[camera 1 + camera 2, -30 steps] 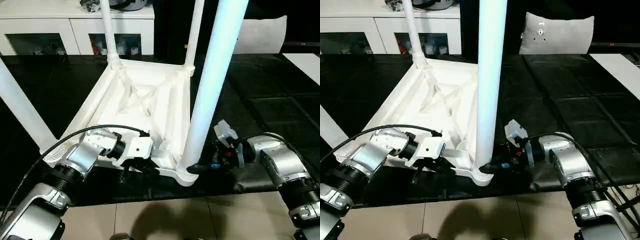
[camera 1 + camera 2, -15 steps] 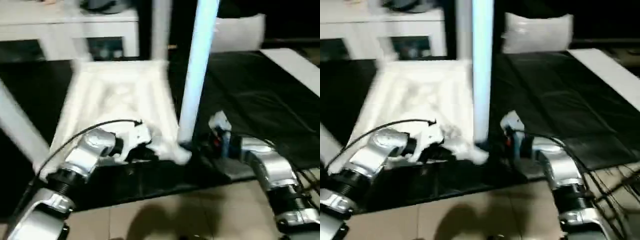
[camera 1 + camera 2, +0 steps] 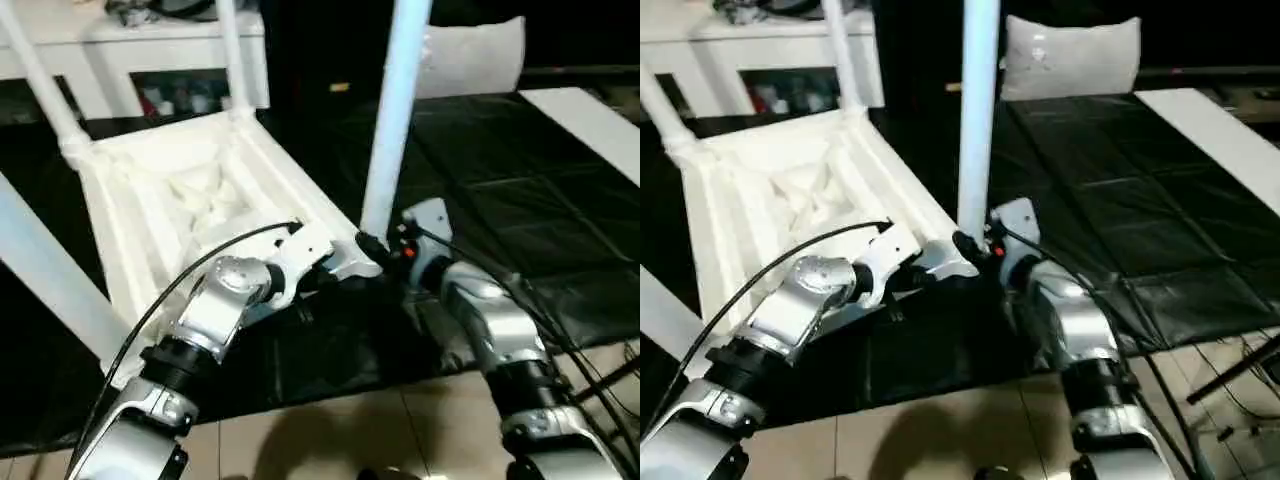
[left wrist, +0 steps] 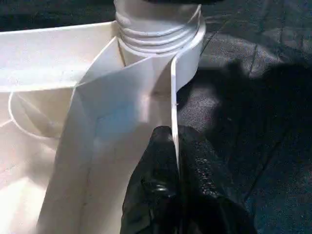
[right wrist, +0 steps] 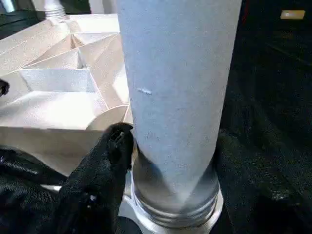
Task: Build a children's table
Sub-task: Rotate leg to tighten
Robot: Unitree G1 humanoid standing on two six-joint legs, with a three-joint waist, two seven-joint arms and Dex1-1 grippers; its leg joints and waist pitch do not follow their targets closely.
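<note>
The children's table lies upside down on the black mat: a white ribbed tabletop [image 3: 150, 190] with white tube legs standing up from its corner sockets. My left gripper [image 4: 174, 165] is shut on the tabletop's thin rim wall, just beside the near corner socket [image 4: 161, 29]. The near leg [image 3: 392, 130] rises from that socket. My right gripper [image 3: 378, 246] is nearly shut at this leg's base; one black finger [image 5: 105, 161] shows beside the tube.
More legs stand at the far corner [image 3: 232, 55], the far left corner [image 3: 35, 75] and the near left [image 3: 50, 270]. A white cabinet [image 3: 150, 50] stands behind, a grey cushion [image 3: 470, 55] at back right. Black mat [image 3: 520, 200] spreads right; tile floor [image 3: 330, 430] is nearest.
The tabletop with its legs has swung round on the mat, so its near edge now runs diagonally. Both grippers stayed at the near corner. The camera has also shifted.
</note>
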